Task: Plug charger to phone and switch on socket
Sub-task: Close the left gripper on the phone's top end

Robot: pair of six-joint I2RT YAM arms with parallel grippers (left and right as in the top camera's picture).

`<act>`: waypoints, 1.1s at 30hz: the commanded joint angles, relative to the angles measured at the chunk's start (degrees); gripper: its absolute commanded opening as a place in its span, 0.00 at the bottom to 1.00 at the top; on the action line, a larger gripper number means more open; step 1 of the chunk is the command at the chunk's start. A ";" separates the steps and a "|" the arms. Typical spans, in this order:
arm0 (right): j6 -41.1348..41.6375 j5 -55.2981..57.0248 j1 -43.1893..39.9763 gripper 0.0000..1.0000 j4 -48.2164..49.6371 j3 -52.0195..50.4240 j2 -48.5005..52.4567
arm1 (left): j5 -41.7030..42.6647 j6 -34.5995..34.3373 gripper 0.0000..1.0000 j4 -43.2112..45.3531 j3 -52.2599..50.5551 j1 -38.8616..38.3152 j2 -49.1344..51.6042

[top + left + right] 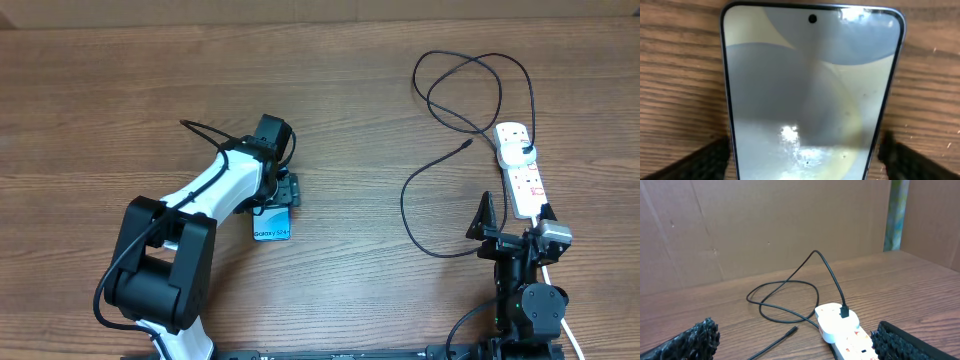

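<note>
The phone [272,227] lies flat on the wooden table with its light screen up, and it fills the left wrist view [810,85]. My left gripper [284,190] is open over its far end, with one finger on each side of it [807,162] and a thin gap on the right. The white socket [524,178] lies at the right. The charger's white plug head [515,140] sits in its far outlet [837,322]. The black cable [420,200] loops over the table, and its connector tip [468,144] lies loose [792,330]. My right gripper [515,222] is open and empty at the socket's near end [800,342].
The socket's thick white cord [572,335] runs off toward the front right, beside the right arm's base. Cardboard walls [765,230] stand behind the table. The cable's loops [470,80] spread across the back right.
</note>
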 commanded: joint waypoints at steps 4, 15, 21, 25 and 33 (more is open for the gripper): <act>0.15 0.33 -0.15 1.00 0.42 -0.61 -0.68 | 0.61 2.10 1.00 -0.22 -4.70 0.00 7.26; 0.15 0.33 -0.15 1.00 0.42 -0.61 -0.68 | 0.63 3.65 0.79 -0.46 -4.70 0.00 7.26; 0.15 0.33 -0.15 1.00 0.42 -0.61 -0.68 | 0.63 3.63 0.70 -0.24 -4.70 0.00 7.26; 0.13 0.35 -0.15 1.00 0.42 -0.61 -0.68 | 0.94 3.65 0.66 -0.28 -4.68 0.00 7.26; 0.13 0.33 -0.15 1.00 0.42 -0.61 -0.68 | 5.16 5.51 0.56 -0.37 -3.58 0.00 7.26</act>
